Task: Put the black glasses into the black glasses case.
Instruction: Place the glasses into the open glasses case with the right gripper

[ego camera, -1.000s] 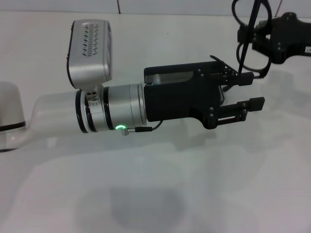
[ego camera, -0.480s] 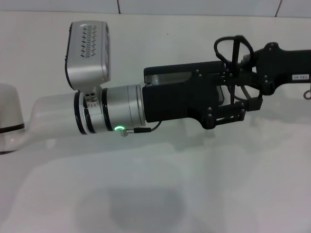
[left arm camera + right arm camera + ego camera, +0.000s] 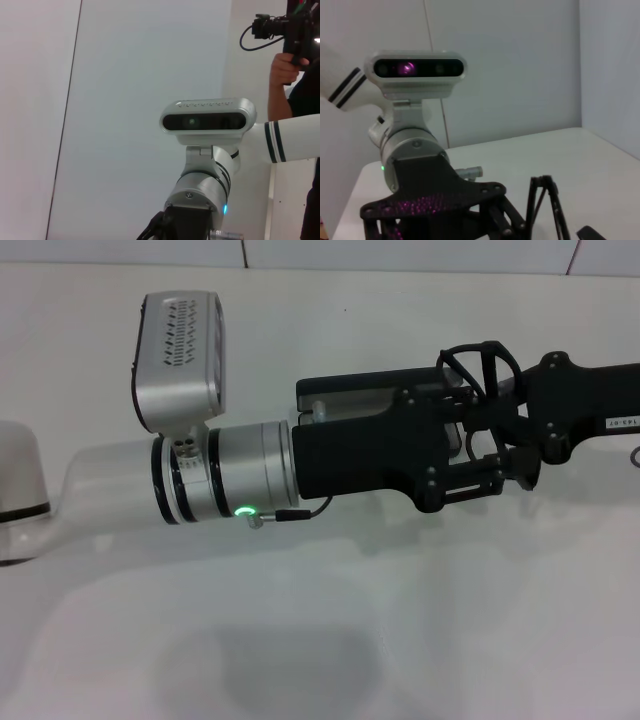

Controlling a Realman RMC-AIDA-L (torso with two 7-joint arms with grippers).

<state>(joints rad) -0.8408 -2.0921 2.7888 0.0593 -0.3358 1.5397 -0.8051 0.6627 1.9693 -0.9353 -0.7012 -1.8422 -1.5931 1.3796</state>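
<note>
Above the table point(image 3: 420, 620), the left end effector point(image 3: 497, 455) and right end effector point(image 3: 520, 435) meet around the black glasses point(image 3: 480, 365); finger states unclear, so a mistimed handover risks dropping them.

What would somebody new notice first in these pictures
The two arms meeting nose to nose in mid-air above the white table: the left gripper reaches in from the left, the right gripper from the right. Between them hang the black glasses, rims sticking up above both.

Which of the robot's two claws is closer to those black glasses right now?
Too close to call: the black glasses sit right where the left gripper, reaching from the left, meets the right gripper, reaching from the right.
</note>
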